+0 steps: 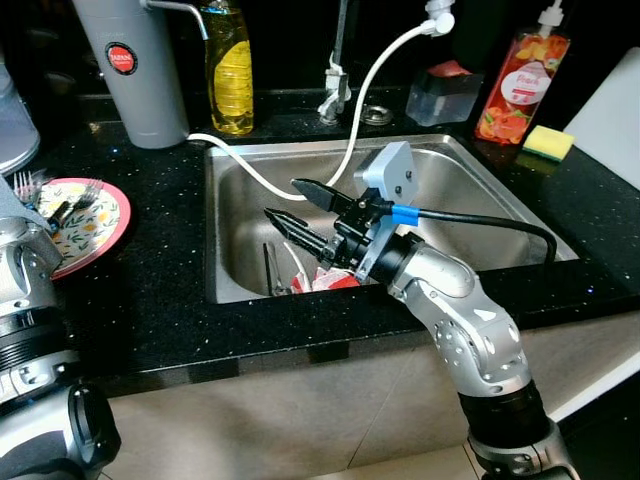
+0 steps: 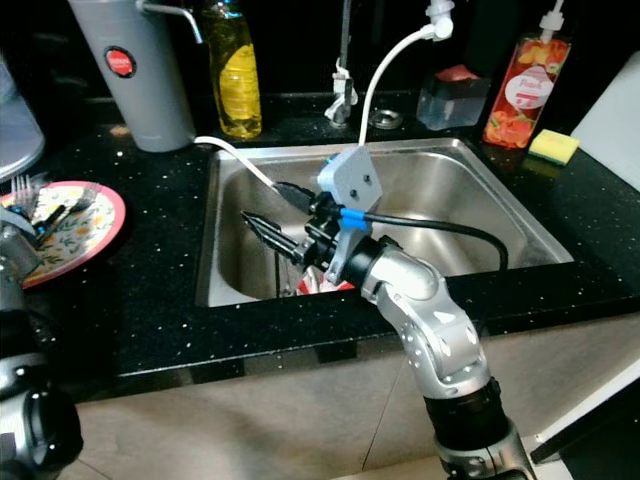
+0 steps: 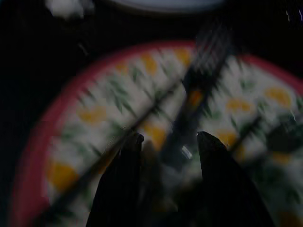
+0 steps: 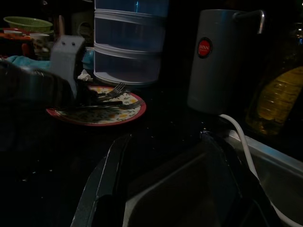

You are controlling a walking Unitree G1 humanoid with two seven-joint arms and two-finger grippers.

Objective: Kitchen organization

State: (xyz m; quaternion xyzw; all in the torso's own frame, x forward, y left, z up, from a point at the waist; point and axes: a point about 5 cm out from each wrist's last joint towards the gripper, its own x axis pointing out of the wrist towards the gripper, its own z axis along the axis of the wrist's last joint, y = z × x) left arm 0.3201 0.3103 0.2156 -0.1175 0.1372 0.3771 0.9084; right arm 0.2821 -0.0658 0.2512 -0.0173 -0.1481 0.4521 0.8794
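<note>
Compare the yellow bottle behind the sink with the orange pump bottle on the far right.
The yellow bottle stands left of the tap, holds clear yellow liquid and has a plain label. The orange pump bottle stands right of the tap, holds orange-red liquid, has a fruit-printed label and a white pump. Both stand upright on the black counter.

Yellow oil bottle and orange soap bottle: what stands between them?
Between the yellow oil bottle and orange soap bottle, left eye view: the faucet and a clear container.
</note>
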